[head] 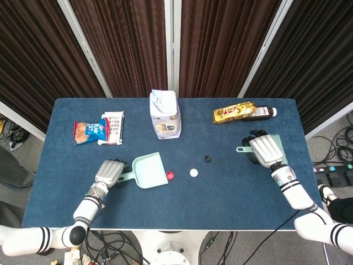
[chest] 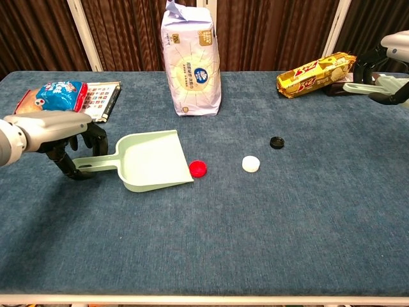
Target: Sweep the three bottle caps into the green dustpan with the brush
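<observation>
The pale green dustpan [head: 149, 171] [chest: 151, 160] lies left of centre, mouth toward the caps. My left hand [head: 109, 173] [chest: 56, 131] holds its handle, fingers behind and thumb in front. The red cap [head: 170, 175] [chest: 198, 169] touches the pan's lip. The white cap [head: 193, 172] [chest: 250, 164] lies to its right, and the black cap [head: 208, 159] [chest: 277, 142] further right and back. My right hand [head: 266, 150] [chest: 397, 46] grips the green brush [head: 241, 148] [chest: 362, 87] at the far right, handle pointing left.
A white bag [head: 165, 115] [chest: 192, 61] stands at the back centre. A yellow snack packet [head: 234, 112] [chest: 315, 73] and a dark bottle [head: 265, 112] lie at the back right. A blue snack pack [head: 90, 131] [chest: 54, 93] and a booklet [head: 113, 127] lie at the back left.
</observation>
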Tool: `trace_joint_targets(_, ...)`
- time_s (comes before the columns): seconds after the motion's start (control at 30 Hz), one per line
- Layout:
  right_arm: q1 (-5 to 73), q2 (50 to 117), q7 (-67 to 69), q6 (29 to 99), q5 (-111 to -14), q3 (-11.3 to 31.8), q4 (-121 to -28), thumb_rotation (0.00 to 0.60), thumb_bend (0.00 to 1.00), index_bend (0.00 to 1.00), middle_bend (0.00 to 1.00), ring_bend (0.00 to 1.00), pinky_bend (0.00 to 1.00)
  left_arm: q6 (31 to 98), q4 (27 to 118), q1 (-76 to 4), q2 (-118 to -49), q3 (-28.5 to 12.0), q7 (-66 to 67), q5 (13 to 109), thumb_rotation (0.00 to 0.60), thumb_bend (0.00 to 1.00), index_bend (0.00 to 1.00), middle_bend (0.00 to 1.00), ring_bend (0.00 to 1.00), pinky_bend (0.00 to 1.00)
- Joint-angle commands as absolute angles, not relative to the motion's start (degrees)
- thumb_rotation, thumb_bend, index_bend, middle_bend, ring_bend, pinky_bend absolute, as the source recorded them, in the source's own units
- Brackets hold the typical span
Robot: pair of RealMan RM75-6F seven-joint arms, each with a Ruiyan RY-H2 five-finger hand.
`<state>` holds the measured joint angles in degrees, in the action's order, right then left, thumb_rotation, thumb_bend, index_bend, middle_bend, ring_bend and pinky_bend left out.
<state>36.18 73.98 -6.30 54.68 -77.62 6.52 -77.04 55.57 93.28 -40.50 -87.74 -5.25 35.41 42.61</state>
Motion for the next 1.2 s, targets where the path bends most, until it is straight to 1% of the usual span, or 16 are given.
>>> trace_joint_targets(0.03,36.2,74.0,-6.1,54.7,-77.7,6.5,-76.9,0.6,0.39,0.63,0.53,0.21,0.25,55.7,93.3,-40.7,-87.7,-5.0,35.4,42.4,0.6,0.3,0.42,0.39,0.27,0.33)
trace_joint_targets(0.2,36.1,74.1,-5.9,54.7,-77.8,6.4,-76.7,0.6,0.39,0.63,0.54,0.21,0.25,55.9,93.6,-41.0,-87.6,-4.8,34.9,42.6,0.6,0.31,0.42,0.4,0.27,0.33)
trace_joint_targets(0.37,36.1,74.3,-5.7,54.6,-77.9,6.3,-76.5,0.6,0.39,0.64,0.54,0.22,0.25,56.1,93.0,-40.9,-87.8,-4.9,33.1,44.0,0.6,0.35,0.47,0.44,0.32,0.34)
trace_joint_targets(0.57,36.1,74.6,-5.0,54.6,-78.1,6.2,-76.4,0.6,0.39,0.64,0.54,0.22,0.25,54.9,91.8,-41.2,-87.5,-4.5,31.8,44.9,0.6,0.39,0.5,0.47,0.35,0.35)
trace_joint_targets(0.73,36.6,75.4,-2.5,53.8,-78.6,6.3,-76.5,0.6,0.39,0.64,0.54,0.22,0.24,53.5,91.4,-41.3,-85.4,-3.9,29.9,47.9,0.6,0.4,0.52,0.48,0.36,0.35)
trace_joint_targets(0.83,37.3,76.7,0.5,53.1,-79.6,6.3,-76.0,0.6,0.39,0.65,0.54,0.22,0.24,50.9,90.9,-41.7,-83.3,-3.8,28.1,48.8,0.6,0.4,0.52,0.48,0.36,0.35)
trace_joint_targets(0.97,38.6,79.9,7.4,52.9,-82.2,6.3,-73.6,0.6,0.42,0.65,0.54,0.22,0.24,46.8,89.7,-42.9,-80.7,-3.7,26.1,49.8,0.6,0.4,0.52,0.49,0.36,0.35)
trace_joint_targets(1.07,39.9,84.0,13.8,53.8,-84.9,6.3,-69.4,0.6,0.45,0.65,0.55,0.23,0.24,44.3,88.8,-43.7,-79.6,-3.4,24.7,51.6,0.6,0.4,0.52,0.49,0.36,0.35)
trace_joint_targets(1.2,41.6,90.1,20.5,56.5,-88.8,5.9,-62.1,0.6,0.46,0.66,0.55,0.23,0.24,40.9,87.6,-44.4,-78.7,-3.4,21.4,52.5,0.6,0.4,0.51,0.49,0.36,0.35)
